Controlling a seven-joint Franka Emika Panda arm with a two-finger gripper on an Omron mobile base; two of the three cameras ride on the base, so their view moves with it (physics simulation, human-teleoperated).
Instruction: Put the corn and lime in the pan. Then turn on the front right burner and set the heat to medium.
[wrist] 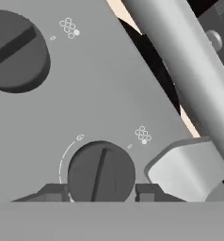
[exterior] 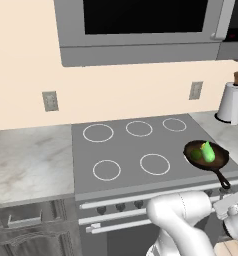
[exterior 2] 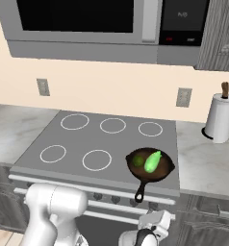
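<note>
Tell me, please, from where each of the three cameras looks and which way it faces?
Left base view: behind the arm to its left, looking forward and down at the stove; arm rises lower right.
Right base view: behind it to the right, same stove; arm lower left.
Hand view: on the hand, close to the stove's front panel, fingertips flanking a knob.
Both base views share the pan holding corn and lime.

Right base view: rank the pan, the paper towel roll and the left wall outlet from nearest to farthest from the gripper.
1. The pan, on the stove's front right corner, just above the gripper, which is low at the stove front.
2. The paper towel roll, on the right counter by the wall.
3. The left wall outlet, far up on the left of the wall.
</note>
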